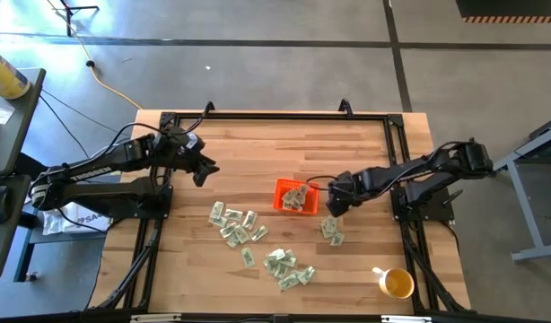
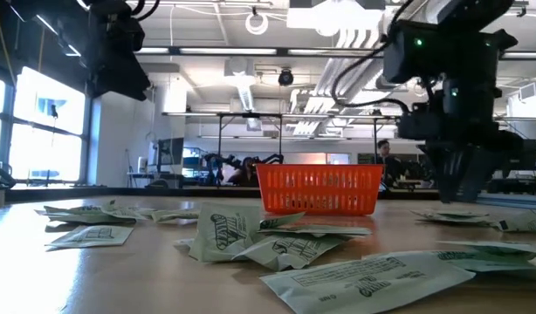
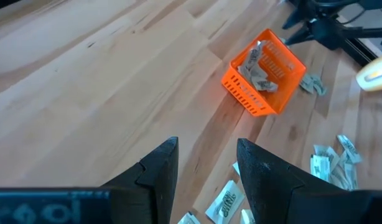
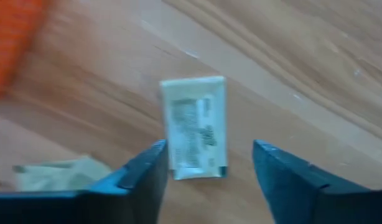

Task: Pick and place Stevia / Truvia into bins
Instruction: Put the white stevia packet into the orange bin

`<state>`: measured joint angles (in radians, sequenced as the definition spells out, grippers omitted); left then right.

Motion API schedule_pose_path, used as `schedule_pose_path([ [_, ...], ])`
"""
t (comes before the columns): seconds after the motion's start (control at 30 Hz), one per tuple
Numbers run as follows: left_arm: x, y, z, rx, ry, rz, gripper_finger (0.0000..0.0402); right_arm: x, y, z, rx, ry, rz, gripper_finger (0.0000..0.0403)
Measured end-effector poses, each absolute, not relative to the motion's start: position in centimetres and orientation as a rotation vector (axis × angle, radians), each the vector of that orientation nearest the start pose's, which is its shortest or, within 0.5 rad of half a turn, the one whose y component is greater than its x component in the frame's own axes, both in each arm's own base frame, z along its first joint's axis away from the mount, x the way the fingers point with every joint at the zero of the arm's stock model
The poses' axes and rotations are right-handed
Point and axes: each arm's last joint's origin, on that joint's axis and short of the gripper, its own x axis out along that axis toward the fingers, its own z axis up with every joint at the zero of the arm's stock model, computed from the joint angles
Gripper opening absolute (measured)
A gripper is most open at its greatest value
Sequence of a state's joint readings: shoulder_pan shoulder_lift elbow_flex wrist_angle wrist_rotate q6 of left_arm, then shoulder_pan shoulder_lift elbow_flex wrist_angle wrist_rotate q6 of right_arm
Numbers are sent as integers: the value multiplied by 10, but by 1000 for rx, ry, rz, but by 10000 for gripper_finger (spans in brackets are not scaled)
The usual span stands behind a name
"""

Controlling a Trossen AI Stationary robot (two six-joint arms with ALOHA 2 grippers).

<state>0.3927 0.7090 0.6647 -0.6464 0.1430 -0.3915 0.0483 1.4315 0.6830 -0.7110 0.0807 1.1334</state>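
The orange bin (image 1: 294, 196) stands near the table's middle with a few Stevia packets (image 3: 256, 70) inside. More packets lie flat on the wood in loose clusters (image 1: 232, 224), (image 1: 284, 265), (image 1: 331, 231). My right gripper (image 1: 332, 203) points down just right of the bin, open. One packet (image 4: 195, 127) lies on the table below the gap between its fingers (image 4: 206, 165). My left gripper (image 1: 202, 170) hangs open in the air at the table's far left, its fingers (image 3: 206, 165) with nothing between them.
A yellow-and-white cup (image 1: 397, 283) stands near the front right corner. Another packet (image 4: 54, 171) lies close beside the right gripper, toward the bin. Bare wood stretches between the left gripper and the bin. A black frame (image 1: 275, 115) runs along the table's far edge.
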Motion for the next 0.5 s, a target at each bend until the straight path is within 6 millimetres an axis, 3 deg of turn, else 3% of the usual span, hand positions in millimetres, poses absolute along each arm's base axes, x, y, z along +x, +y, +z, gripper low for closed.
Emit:
schedule_pose_path([
  [0.1, 132, 50, 263, -558, 617, 364, 198, 212, 7, 140, 824, 1258, -821, 265],
  [0.23, 132, 50, 263, -561, 615, 365, 198, 212, 7, 134, 809, 1240, -829, 271],
  [0.37, 133, 51, 264, -563, 600, 365, 198, 215, 6, 126, 768, 1255, -866, 254],
  [0.5, 133, 51, 265, -583, 591, 378, 198, 217, 6, 116, 719, 1304, -870, 214],
])
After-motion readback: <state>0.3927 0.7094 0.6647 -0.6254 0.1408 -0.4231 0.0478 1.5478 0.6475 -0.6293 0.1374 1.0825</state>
